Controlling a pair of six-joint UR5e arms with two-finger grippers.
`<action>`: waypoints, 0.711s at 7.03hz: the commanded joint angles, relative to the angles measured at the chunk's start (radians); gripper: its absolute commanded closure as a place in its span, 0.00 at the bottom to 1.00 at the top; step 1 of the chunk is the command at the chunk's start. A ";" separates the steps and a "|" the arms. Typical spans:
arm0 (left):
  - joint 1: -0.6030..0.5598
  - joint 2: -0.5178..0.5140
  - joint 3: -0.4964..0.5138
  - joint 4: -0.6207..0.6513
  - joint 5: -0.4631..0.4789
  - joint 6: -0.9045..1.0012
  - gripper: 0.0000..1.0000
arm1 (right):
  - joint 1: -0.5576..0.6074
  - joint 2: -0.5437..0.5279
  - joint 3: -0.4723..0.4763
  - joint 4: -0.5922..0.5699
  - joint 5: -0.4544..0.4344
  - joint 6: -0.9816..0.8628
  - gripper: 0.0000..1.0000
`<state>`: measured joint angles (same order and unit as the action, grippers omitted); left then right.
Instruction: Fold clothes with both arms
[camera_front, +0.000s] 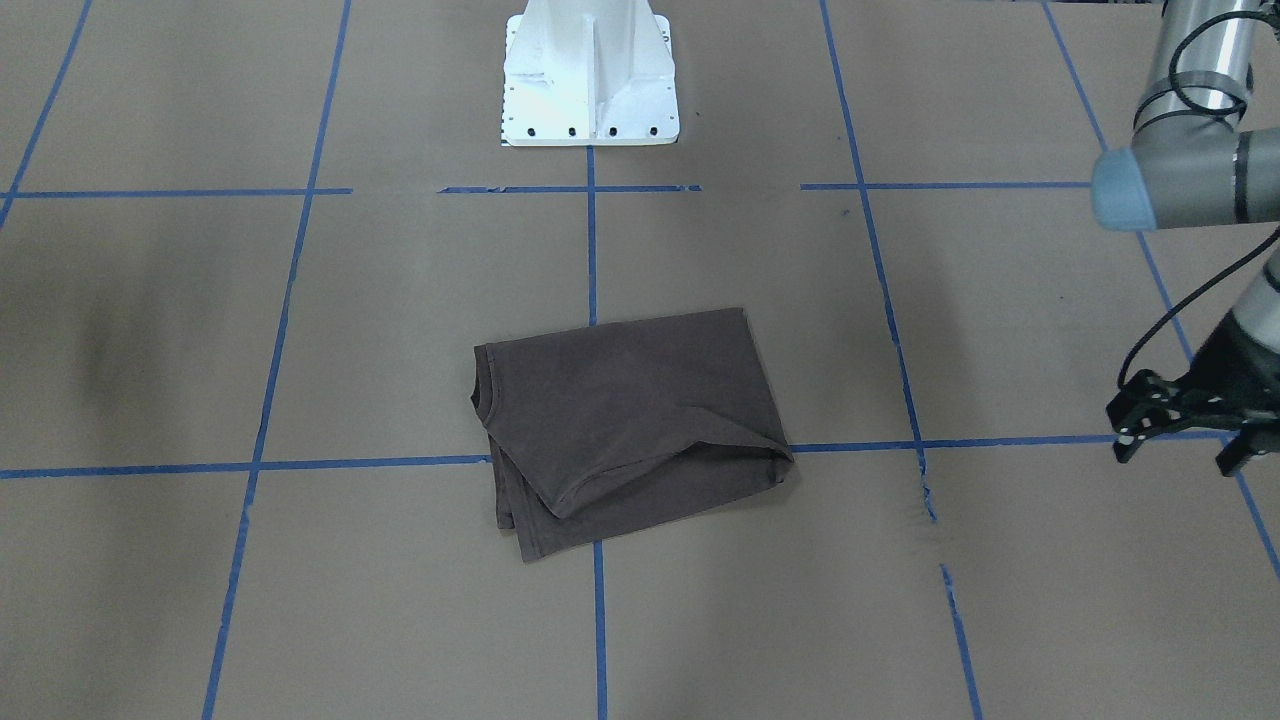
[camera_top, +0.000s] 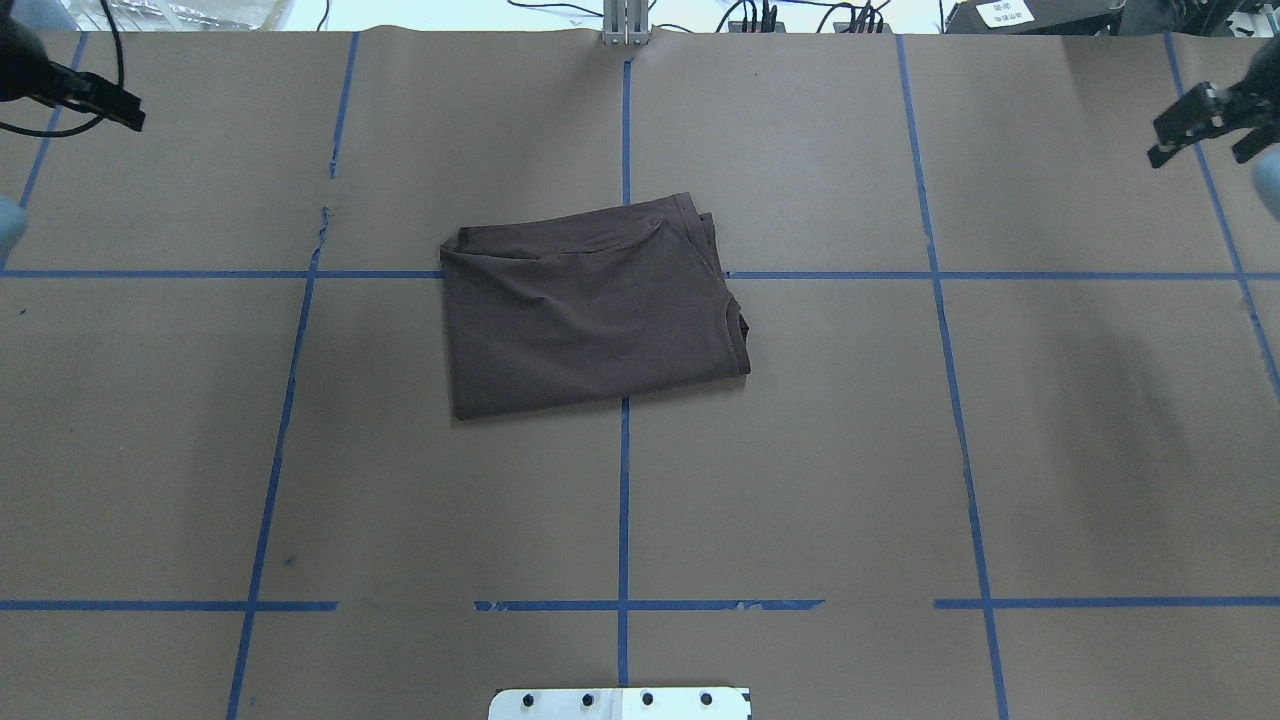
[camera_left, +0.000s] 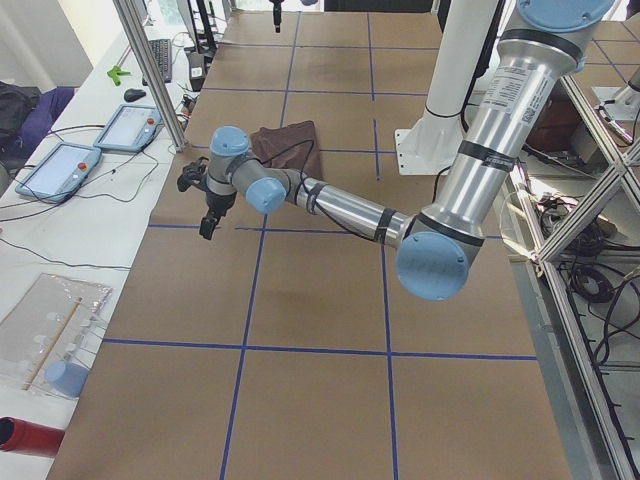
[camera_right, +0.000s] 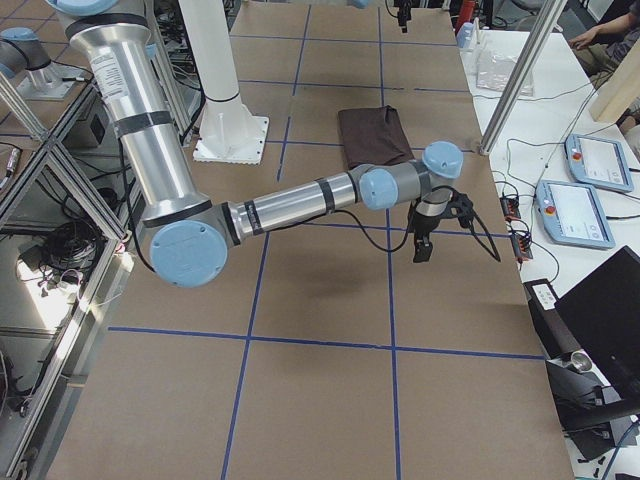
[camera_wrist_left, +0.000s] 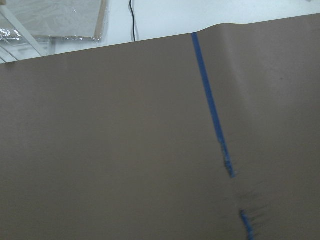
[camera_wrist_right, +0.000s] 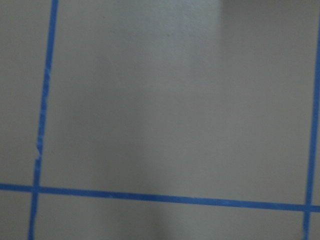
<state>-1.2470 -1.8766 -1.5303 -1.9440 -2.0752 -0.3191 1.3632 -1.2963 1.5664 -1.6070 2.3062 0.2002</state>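
Brown-grey T-shirt (camera_front: 625, 420) lay folded compactly at centre frame.
Left gripper (camera_front: 1180, 452) and right gripper (camera_top: 1198, 150) hung spread open and empty at the frame edges; folding looked essentially done.

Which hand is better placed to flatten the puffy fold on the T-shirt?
Left, probably: the puffy fold is at the T-shirt's far corner on the left hand's side; the right hand is farther off.

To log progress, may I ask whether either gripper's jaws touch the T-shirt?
No, the T-shirt lies alone; left gripper and right gripper hang at the sides.
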 joint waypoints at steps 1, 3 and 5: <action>-0.125 0.137 -0.002 0.000 -0.067 0.380 0.00 | 0.150 -0.133 0.027 -0.069 0.018 -0.322 0.00; -0.227 0.236 0.010 -0.002 -0.210 0.393 0.00 | 0.168 -0.201 0.037 -0.067 0.062 -0.390 0.00; -0.236 0.263 0.006 -0.039 -0.201 0.399 0.00 | 0.168 -0.193 0.085 -0.063 -0.005 -0.386 0.00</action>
<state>-1.4691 -1.6316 -1.5219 -1.9603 -2.2735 0.0720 1.5293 -1.4832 1.6271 -1.6718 2.3417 -0.1761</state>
